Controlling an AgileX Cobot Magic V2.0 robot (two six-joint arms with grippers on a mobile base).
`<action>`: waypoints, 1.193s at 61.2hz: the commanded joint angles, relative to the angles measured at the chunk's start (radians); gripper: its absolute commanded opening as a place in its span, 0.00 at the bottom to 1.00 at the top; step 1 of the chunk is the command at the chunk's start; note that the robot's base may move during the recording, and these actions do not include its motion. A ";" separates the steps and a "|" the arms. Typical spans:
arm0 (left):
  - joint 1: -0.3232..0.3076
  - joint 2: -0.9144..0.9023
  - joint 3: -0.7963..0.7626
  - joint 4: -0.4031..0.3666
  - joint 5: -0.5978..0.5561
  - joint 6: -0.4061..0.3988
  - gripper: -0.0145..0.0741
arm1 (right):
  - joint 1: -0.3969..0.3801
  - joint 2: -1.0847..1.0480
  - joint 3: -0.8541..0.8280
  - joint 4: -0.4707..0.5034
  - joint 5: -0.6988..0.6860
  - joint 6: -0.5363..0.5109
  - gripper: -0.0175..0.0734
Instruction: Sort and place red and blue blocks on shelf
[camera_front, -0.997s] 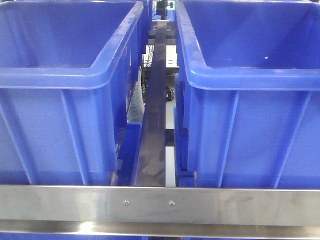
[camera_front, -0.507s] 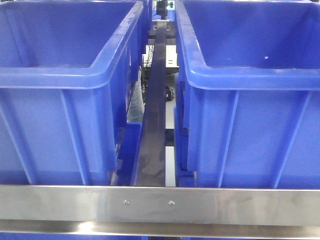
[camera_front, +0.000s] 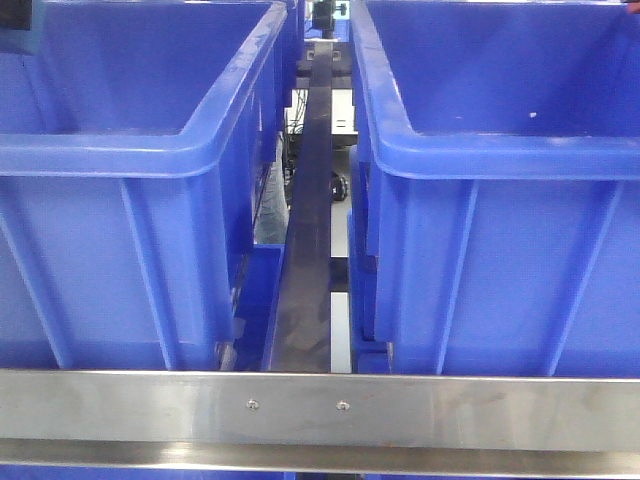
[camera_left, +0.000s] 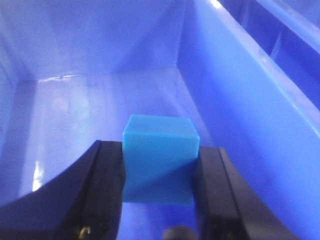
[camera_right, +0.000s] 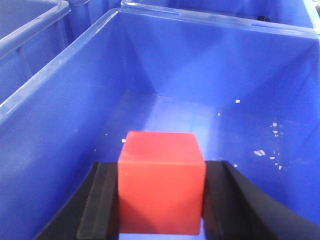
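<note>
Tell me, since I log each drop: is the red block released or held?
Held. The red block sits clamped in the right gripper, above the blue bin floor.

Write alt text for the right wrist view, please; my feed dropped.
The right tool grips a red block between two black fingers, held above the inside of a large blue bin. White specks dot the bin floor to the block's right.

- Looks like a warehouse or factory storage bay.
- Big blue plastic bins (camera_front: 140, 200) side by side on a steel rack.
- Flat metal front rail (camera_front: 320, 410) with two screws (camera_front: 343, 406).
- Dark steel divider bar (camera_front: 310, 250) running back between the bins.
</note>
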 joint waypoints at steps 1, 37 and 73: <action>-0.008 -0.014 -0.040 -0.003 -0.090 -0.001 0.31 | -0.002 -0.009 -0.037 0.005 -0.033 -0.006 0.33; -0.008 -0.014 -0.040 -0.049 -0.085 -0.001 0.85 | -0.030 -0.009 -0.041 0.047 0.005 -0.006 0.82; -0.008 -0.214 -0.040 -0.049 -0.087 -0.001 0.31 | -0.030 -0.267 -0.041 0.047 0.077 -0.006 0.27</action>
